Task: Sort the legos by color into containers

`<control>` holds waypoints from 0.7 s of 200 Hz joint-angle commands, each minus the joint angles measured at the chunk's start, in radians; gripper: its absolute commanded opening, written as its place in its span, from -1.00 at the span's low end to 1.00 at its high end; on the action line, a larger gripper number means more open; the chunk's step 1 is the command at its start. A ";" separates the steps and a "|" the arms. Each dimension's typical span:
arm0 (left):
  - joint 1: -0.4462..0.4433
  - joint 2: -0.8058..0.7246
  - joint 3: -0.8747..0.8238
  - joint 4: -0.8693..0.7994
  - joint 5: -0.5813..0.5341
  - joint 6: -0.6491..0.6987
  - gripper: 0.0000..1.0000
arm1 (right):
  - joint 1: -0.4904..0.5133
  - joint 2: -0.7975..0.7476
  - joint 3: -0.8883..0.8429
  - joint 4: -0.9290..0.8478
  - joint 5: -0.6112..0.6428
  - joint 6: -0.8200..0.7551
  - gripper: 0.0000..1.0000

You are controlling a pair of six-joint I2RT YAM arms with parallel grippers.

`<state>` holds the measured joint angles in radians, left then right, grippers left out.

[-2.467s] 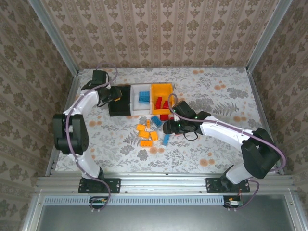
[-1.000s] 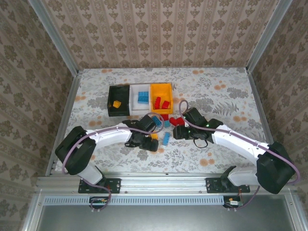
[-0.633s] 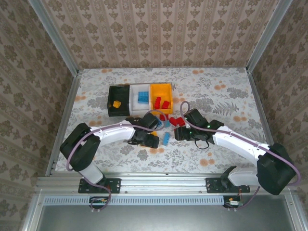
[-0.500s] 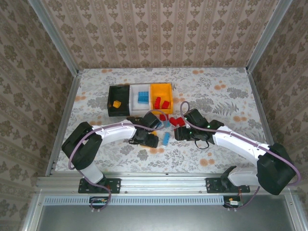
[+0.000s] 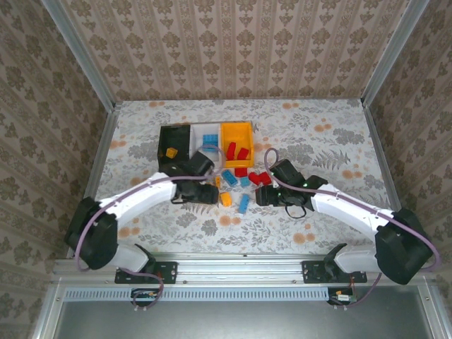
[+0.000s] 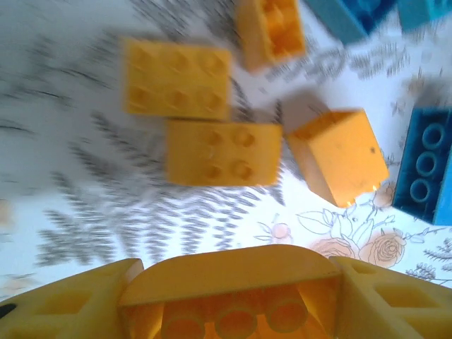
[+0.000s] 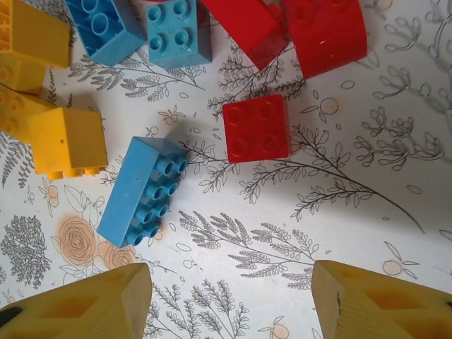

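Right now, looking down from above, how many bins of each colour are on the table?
black bin: 1
white bin: 1
orange-yellow bin: 1
Total: 3

Overhead plus close, seemingly downward wrist-views

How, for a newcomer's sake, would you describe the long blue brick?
On the table, find the loose pile before the bins. The blue brick farthest from them, on its side, is longer than the other blue ones.
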<state>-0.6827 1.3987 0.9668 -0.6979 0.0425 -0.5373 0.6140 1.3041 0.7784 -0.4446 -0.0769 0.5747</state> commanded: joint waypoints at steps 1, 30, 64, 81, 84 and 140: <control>0.144 -0.052 0.078 -0.105 0.018 0.137 0.29 | 0.028 0.065 0.043 -0.011 -0.040 0.061 0.26; 0.372 -0.016 0.190 -0.132 0.065 0.260 0.30 | 0.097 0.185 0.105 -0.057 -0.007 0.110 0.26; 0.500 0.095 0.312 -0.115 0.094 0.324 0.29 | 0.160 0.295 0.193 -0.086 0.043 0.129 0.27; 0.539 0.157 0.343 -0.084 0.120 0.324 0.28 | 0.171 0.336 0.226 -0.086 0.057 0.138 0.27; 0.543 0.167 0.350 -0.081 0.125 0.323 0.28 | 0.171 0.343 0.231 -0.086 0.059 0.140 0.27; 0.571 0.346 0.467 -0.061 0.159 0.330 0.27 | 0.171 0.460 0.336 -0.119 0.078 0.146 0.25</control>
<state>-0.1143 1.7084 1.3693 -0.7593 0.1631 -0.2413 0.7837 1.7138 1.0618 -0.5079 -0.0330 0.7048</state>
